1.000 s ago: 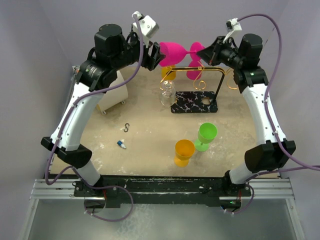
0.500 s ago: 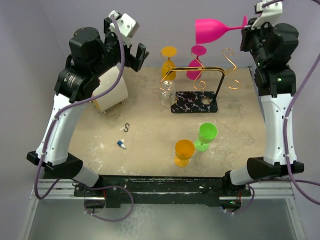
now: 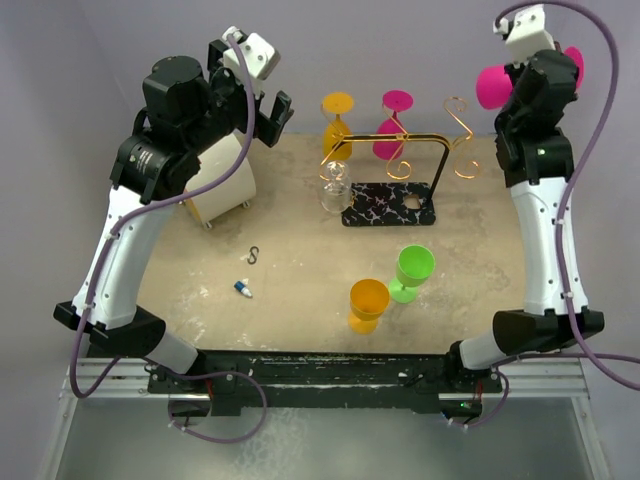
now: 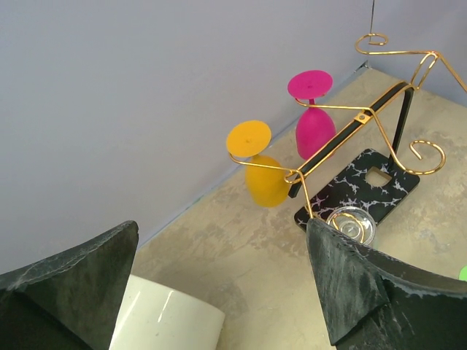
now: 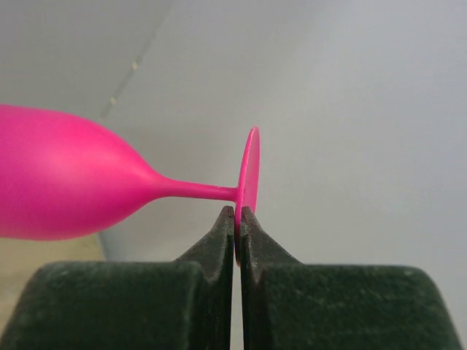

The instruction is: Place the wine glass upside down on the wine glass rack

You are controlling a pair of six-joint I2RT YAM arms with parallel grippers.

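Bright even light, soft faint shadows, sharp focus, no glare

No readable txt, labels, brands or nos. anywhere in these views; nothing legible on the arms, glasses or rack base.

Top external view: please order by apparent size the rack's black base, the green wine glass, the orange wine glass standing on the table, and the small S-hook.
1. Black marbled base.
2. Green wine glass and standing orange wine glass: they look about alike, so they are not ranked.
3. S-hook, clearly the smallest.
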